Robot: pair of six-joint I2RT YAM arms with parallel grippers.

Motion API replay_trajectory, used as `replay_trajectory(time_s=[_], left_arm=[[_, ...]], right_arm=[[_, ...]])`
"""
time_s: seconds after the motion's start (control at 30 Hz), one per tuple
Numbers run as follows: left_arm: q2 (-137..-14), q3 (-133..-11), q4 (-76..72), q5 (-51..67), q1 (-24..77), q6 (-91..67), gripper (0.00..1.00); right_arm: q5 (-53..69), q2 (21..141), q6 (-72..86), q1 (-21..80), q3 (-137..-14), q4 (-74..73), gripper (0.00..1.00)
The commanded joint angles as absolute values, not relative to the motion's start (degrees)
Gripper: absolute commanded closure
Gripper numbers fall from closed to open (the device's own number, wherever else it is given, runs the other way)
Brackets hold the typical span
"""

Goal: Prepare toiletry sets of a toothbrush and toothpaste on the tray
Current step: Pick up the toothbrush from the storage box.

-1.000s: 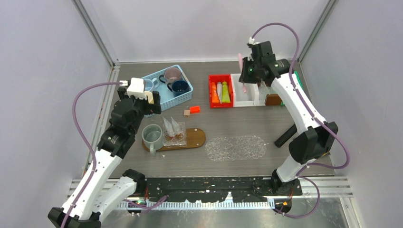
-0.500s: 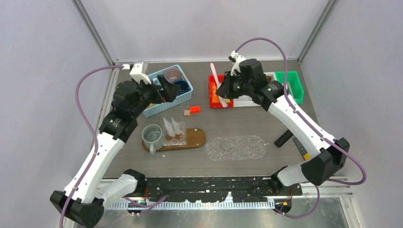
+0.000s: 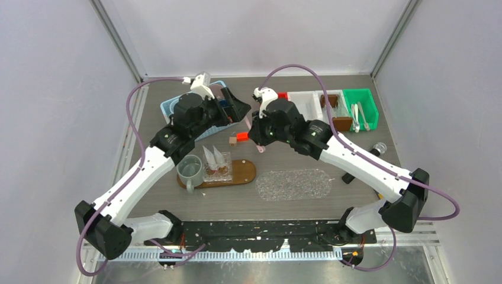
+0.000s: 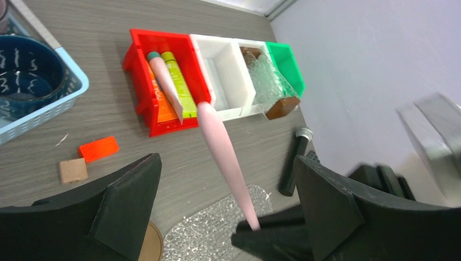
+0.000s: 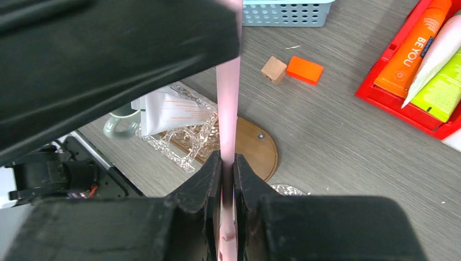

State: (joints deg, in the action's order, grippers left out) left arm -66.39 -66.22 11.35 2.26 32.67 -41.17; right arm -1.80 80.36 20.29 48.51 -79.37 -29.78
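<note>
My right claw (image 5: 227, 163) pinches the pink toothbrush (image 5: 228, 109) mid-air, beyond the tray (image 3: 245, 171). My left claw (image 4: 227, 179) gapes wide beside it. Likely a handover: grip the handle squarely before releasing.

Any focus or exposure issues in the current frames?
Top external: evenly lit, sharp, soft shadows only. Left wrist: the open left pincer is soft, featureless black; the toothbrush and red bin are crisp. Right wrist: the right pincer clamping the toothbrush is reasonably sharp, a dark defocused mass blocks the upper left, and the brush handle washes out near the top.
</note>
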Motion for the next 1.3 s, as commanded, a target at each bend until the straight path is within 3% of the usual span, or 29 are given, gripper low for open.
replay_trajectory(time_s=[0.0,0.1,0.43,0.67,0.83,0.9,0.97,1.2,1.27], left_arm=[[-67.4,-68.4,8.8,-4.2,33.0,-45.1,0.06],[-67.0,-67.4,8.7,-6.4,33.1,-45.9,0.11],[-67.1,-65.6,8.3,-6.2,33.1,-47.0,0.45],[-67.2,-64.3,8.2,-4.6,33.1,-48.4,0.53],[-66.8,-63.9,7.9,-4.6,33.1,-49.1,0.91],[-66.2,-63.5,7.5,-5.3,33.1,-49.6,1.0],[-65.7,-63.1,7.1,-6.1,33.0,-50.0,1.0],[-63.3,-60.1,6.2,-5.6,29.3,-55.5,1.0],[-62.5,-58.7,5.5,-3.7,27.0,-58.4,1.0]], right_arm=[[-11.6,79.5,16.6,51.8,-81.1,-28.0,0.99],[-12.8,79.7,16.3,53.2,-81.2,-27.8,0.99],[-15.2,80.7,14.6,55.9,-81.3,-27.1,0.99],[-17.1,82.4,13.7,57.2,-81.9,-27.1,0.99],[-18.7,83.2,12.2,58.6,-82.5,-27.6,0.97],[-18.6,82.8,12.1,58.7,-82.2,-27.3,0.94],[-18.6,82.1,12.0,58.7,-81.8,-26.7,0.89],[-17.4,76.4,10.8,58.7,-77.7,-22.3,0.54],[-16.4,74.3,9.5,58.7,-75.4,-20.1,0.48]])
